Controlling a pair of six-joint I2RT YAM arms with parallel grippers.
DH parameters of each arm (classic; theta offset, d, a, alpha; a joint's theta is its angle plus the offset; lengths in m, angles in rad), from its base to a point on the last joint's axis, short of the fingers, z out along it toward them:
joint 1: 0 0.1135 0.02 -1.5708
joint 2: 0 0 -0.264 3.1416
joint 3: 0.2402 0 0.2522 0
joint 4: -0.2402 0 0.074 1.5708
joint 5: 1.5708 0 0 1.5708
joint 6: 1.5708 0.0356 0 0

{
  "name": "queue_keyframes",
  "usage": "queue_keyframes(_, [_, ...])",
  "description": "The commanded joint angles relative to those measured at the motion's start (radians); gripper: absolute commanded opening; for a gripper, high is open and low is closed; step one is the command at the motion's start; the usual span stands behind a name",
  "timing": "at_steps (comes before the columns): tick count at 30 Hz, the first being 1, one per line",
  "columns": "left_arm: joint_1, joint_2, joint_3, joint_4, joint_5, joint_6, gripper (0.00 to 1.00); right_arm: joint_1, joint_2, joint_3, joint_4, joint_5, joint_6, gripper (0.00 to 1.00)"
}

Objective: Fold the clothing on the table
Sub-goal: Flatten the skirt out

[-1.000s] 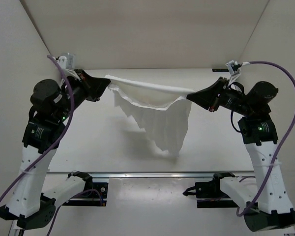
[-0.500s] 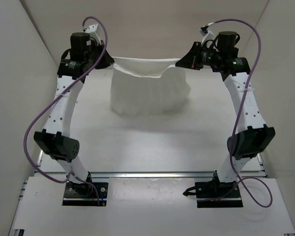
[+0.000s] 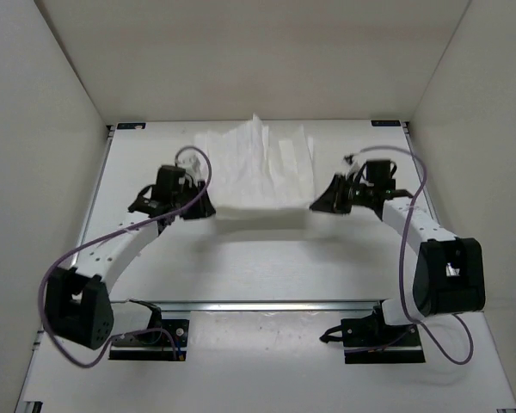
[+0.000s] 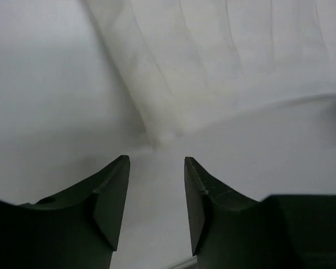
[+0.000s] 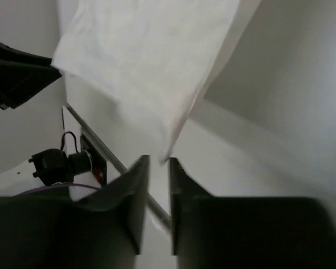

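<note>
Creased, thin white clothing forms a rough rectangle over matte table.

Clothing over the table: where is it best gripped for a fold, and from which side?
Grip its two near corners, one per pincer. The clothing is spread over the table, near edge straight and still in the air, its corners right ahead of the left pincer and the right pincer. Probably come in low from the near outer sides.

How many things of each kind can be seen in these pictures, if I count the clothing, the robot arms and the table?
White clothing: 1
Robot arms: 2, the left arm and the right arm
White table: 1
Total: 4
</note>
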Motion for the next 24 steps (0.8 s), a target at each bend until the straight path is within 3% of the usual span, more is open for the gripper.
queue_keyframes(1, [0.005,-0.035,-0.155,0.005,0.008,-0.034,0.57,0.038,-0.106,-0.175,0.056,0.114,0.001,0.29])
queue_keyframes(4, [0.025,-0.154,-0.241,0.021,0.019,-0.066,0.65,0.057,-0.178,-0.226,0.027,0.169,-0.016,0.38])
queue_keyframes(5, [0.042,-0.2,-0.268,0.031,0.02,-0.078,0.65,0.038,-0.203,-0.237,0.027,0.18,-0.026,0.44])
queue_keyframes(8, [0.059,-0.24,-0.305,0.047,0.007,-0.084,0.66,-0.011,-0.215,-0.274,0.028,0.2,-0.043,0.49])
queue_keyframes(13, [0.047,-0.148,-0.337,0.085,-0.006,-0.087,0.67,-0.011,-0.145,-0.299,0.074,0.25,-0.036,0.47])
queue_keyframes(15, [0.034,-0.128,-0.36,0.117,-0.015,-0.11,0.67,0.014,-0.119,-0.297,0.091,0.297,-0.032,0.41])
queue_keyframes(24, [0.016,-0.042,-0.401,0.275,-0.024,-0.178,0.66,0.061,-0.017,-0.305,0.155,0.367,-0.036,0.4])
